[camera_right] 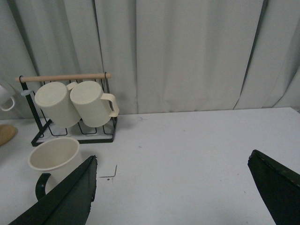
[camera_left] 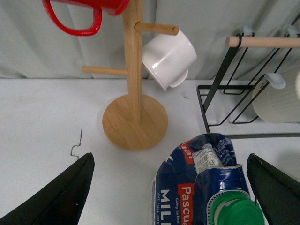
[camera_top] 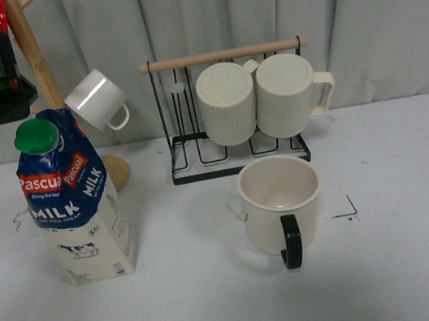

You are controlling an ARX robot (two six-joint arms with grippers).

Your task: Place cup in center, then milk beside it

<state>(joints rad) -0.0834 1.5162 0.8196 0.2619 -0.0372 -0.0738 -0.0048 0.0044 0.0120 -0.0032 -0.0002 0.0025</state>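
The cup (camera_top: 281,203), a wide cream mug with a black handle turned toward me, stands upright on the white table just right of the middle. In the right wrist view the cup (camera_right: 54,157) sits beyond one finger of my open right gripper (camera_right: 173,155), which hangs over bare table and holds nothing. The milk (camera_top: 73,201), a blue and cream carton with a green cap, stands upright at the left. My left gripper (camera_left: 169,157) is open above the milk (camera_left: 201,187), its fingers wide on either side of the carton top and not touching it.
A wooden mug tree (camera_top: 34,67) behind the milk carries a white enamel mug (camera_top: 96,99) and a red mug (camera_left: 89,9). A black wire rack (camera_top: 183,145) behind the cup holds two ribbed cream mugs (camera_top: 229,102). A grey curtain closes the back. A corner mark (camera_top: 346,208) lies right of the cup.
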